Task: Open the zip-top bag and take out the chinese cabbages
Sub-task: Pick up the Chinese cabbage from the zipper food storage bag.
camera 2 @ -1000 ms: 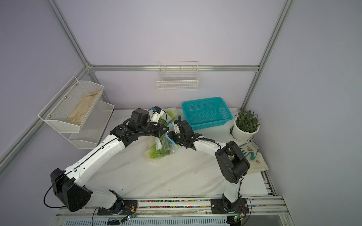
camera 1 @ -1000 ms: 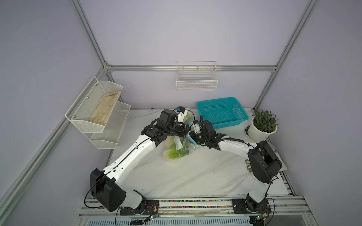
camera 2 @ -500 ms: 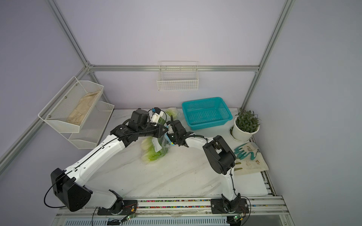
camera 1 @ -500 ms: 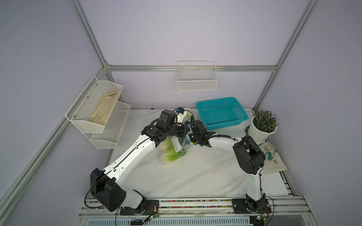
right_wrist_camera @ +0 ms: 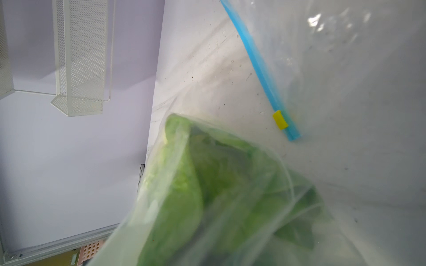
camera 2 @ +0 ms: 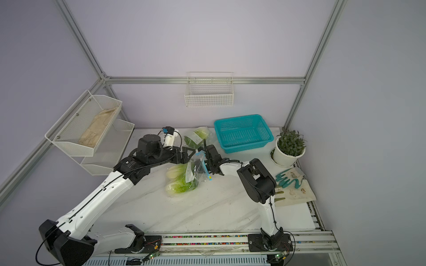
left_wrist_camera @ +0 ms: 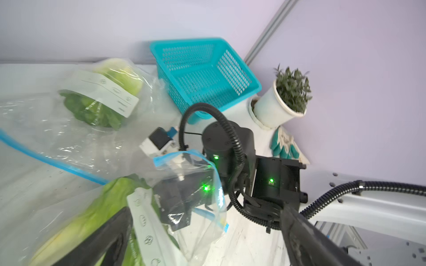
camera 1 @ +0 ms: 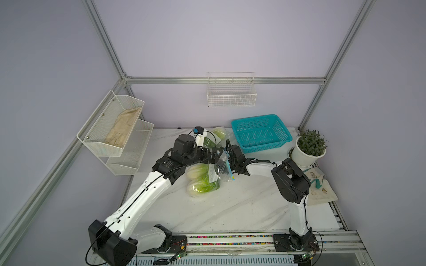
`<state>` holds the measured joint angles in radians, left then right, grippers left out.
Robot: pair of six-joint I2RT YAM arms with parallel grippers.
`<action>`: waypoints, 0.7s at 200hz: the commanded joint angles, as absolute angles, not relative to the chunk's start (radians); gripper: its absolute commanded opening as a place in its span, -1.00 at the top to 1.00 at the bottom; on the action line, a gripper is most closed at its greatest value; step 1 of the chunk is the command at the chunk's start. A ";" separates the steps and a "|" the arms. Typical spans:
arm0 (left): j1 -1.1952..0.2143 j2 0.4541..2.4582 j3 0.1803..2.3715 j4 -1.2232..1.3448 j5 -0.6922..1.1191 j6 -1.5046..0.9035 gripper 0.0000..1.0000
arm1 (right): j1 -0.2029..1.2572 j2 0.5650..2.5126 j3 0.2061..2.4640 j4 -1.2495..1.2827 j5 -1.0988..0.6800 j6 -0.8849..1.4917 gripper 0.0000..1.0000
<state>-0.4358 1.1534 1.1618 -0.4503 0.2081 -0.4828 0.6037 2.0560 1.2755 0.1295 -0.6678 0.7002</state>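
The clear zip-top bag [camera 1: 215, 170] [camera 2: 196, 171] lies mid-table with its blue-zipped mouth raised. Two pale-green chinese cabbages [camera 1: 200, 187] [camera 2: 178, 186] lie inside. A rounder, darker cabbage [camera 1: 216, 135] [left_wrist_camera: 110, 92] sits in its own wrap near the back. My left gripper [camera 1: 212, 157] [left_wrist_camera: 207, 241] stands open at the mouth, fingers [left_wrist_camera: 103, 241] wide apart and empty. My right gripper [camera 1: 230, 164] [left_wrist_camera: 177, 207] is shut at the mouth's rim with plastic draped over it, its fingertips hidden. The right wrist view shows the blue zip [right_wrist_camera: 260, 69] and leaves [right_wrist_camera: 196, 195] through plastic.
A teal basket [camera 1: 260, 133] stands at the back right, with a potted plant [camera 1: 310, 147] beside it. Teal gloves on a cloth [camera 1: 318, 184] lie at the right edge. A white mesh rack [camera 1: 115, 129] hangs on the left wall and a wire basket [camera 1: 231, 96] on the back wall.
My left gripper has opened and let go of the bag's rim. The right gripper has pushed left into the mouth and shut there, and the bag has sagged.
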 commanded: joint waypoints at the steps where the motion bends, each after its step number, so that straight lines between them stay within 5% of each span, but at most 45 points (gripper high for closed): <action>1: -0.293 1.054 0.991 -0.366 0.184 -0.636 -0.99 | 0.580 2.016 1.256 0.150 -0.691 0.654 1.00; 60: -0.143 0.982 0.570 -0.197 0.361 -0.851 -0.98 | 0.563 2.010 1.247 0.152 -0.685 0.644 1.00; 115: -0.133 1.263 0.468 0.118 0.574 -0.900 -0.97 | 0.563 2.008 1.241 0.159 -0.680 0.655 1.00; 140: -0.128 1.369 0.469 0.248 0.591 -0.925 -0.73 | 0.563 2.012 1.235 0.172 -0.697 0.661 1.00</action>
<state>-0.1371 1.3106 0.4824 0.0216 0.5114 -0.8837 0.5663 2.0453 1.2522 0.1482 -0.6895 0.6643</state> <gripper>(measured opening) 0.912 0.060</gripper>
